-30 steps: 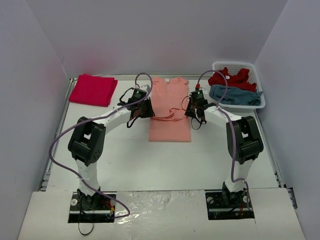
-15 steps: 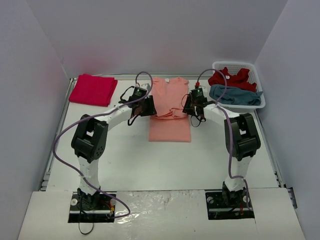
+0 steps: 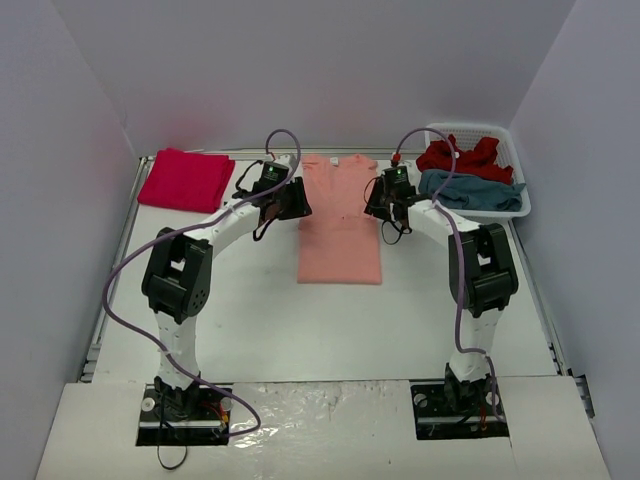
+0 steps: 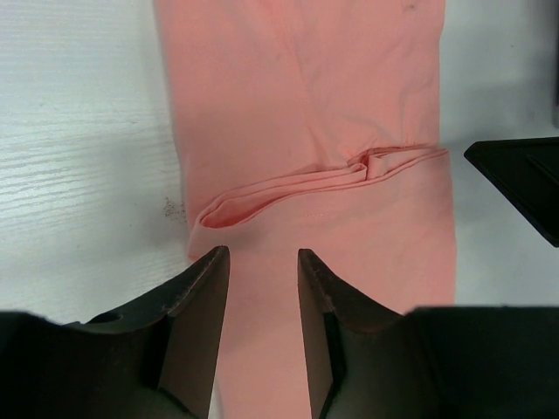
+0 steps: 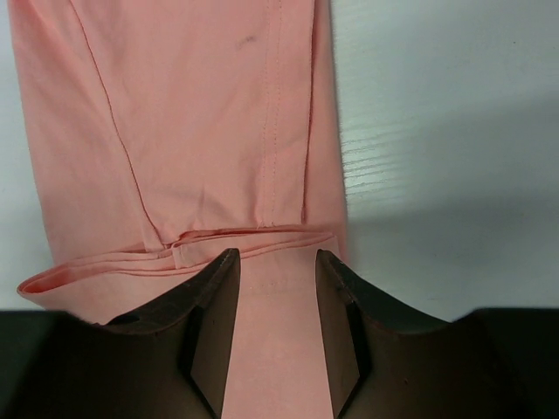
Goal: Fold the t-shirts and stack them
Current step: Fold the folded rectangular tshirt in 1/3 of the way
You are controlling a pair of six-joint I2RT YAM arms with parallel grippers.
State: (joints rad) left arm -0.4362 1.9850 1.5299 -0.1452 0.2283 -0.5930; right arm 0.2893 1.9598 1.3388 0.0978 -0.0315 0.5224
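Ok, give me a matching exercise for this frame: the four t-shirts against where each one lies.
Things:
1. salmon-orange t-shirt
2. crimson t-shirt
3. dark red t-shirt
4. teal-blue t-shirt

Places:
A. in the basket, near side
B. folded, far-left corner of the table
C. in the basket, far side
D. laid out long at mid-table

Pairs: 1-D, 2-B, 3-C, 4-A

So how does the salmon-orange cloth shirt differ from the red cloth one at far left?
The salmon-orange shirt is a long narrow strip, not yet folded short; the red shirt is a compact folded square. The orange one lies mid-table, the red one in the far corner. Both rest on the table.
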